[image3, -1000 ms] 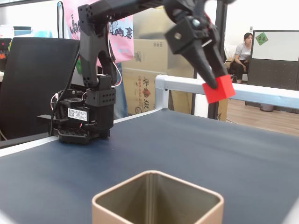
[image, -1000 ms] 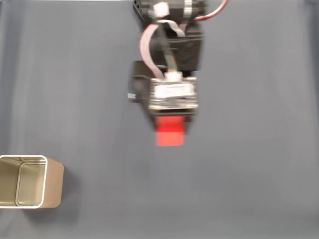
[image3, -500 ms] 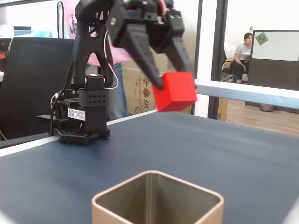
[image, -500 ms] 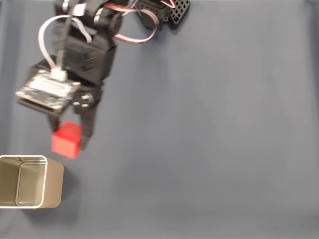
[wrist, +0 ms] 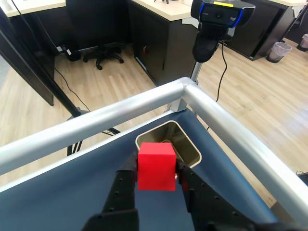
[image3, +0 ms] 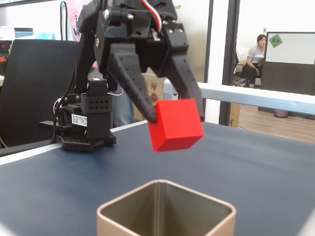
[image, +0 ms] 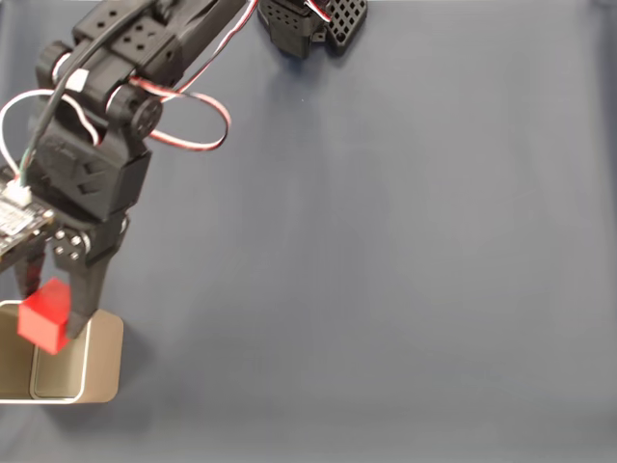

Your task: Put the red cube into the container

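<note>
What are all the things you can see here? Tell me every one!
small bright red solid cube: one, red, held in the air above the bin's near edge.
tan-beige rectangular bin with a white rim: one, tan, on the table's lower left in a fixed view.
dark blue table mat: one, blue, covering the table.
silver metal rail: one, silver, along the table edges.
black webcam on a stand: one, black, beyond the table corner.
seated person: one, far background.
black robot arm: one, black.
claw: one, black, shut on the cube.

Black arm (image: 92, 183), red-white cables (image: 183, 130)
</note>
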Action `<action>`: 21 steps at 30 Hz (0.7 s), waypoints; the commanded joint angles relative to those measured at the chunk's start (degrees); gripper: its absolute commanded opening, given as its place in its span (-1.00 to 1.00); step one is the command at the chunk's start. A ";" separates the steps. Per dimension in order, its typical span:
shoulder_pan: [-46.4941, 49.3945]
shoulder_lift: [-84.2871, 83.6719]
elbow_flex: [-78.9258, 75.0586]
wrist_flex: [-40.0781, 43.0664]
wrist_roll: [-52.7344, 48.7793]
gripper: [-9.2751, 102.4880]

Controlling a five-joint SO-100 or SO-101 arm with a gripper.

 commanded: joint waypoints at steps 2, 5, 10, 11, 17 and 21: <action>1.49 -1.58 -7.65 -1.67 1.05 -0.83; 2.46 -3.87 -9.49 -2.37 1.14 -0.82; 3.34 -7.21 -12.30 -2.37 0.79 -0.82; 3.52 -7.73 -12.66 -2.37 0.70 -0.82; 3.78 -10.20 -13.27 -2.72 0.62 -0.81; 3.69 -11.25 -13.27 -3.25 1.14 -0.80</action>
